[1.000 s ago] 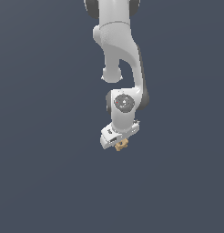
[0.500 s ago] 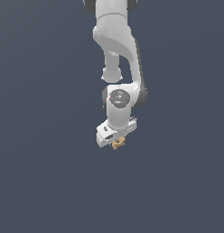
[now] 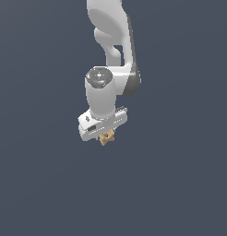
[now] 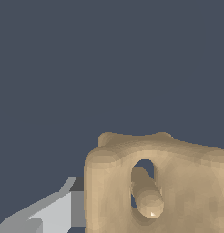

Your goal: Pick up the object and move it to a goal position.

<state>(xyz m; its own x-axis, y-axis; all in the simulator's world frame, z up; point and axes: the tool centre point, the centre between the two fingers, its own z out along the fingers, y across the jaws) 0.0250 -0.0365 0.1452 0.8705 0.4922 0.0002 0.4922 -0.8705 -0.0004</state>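
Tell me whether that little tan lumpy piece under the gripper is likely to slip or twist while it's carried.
The tan piece looks rigid, so probably no flopping. Its knobbly, rounded lobes give the gripper uneven contact, so it might pivot. It is small, likely light.

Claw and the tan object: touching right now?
Touching. In the exterior view the tan object sits right under the claw with no gap; the wrist view shows a finger butting against its side.

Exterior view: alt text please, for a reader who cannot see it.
A white robot arm reaches down against a plain dark grey-blue background, a small tan lumpy object held at its gripper. Nothing else shows.
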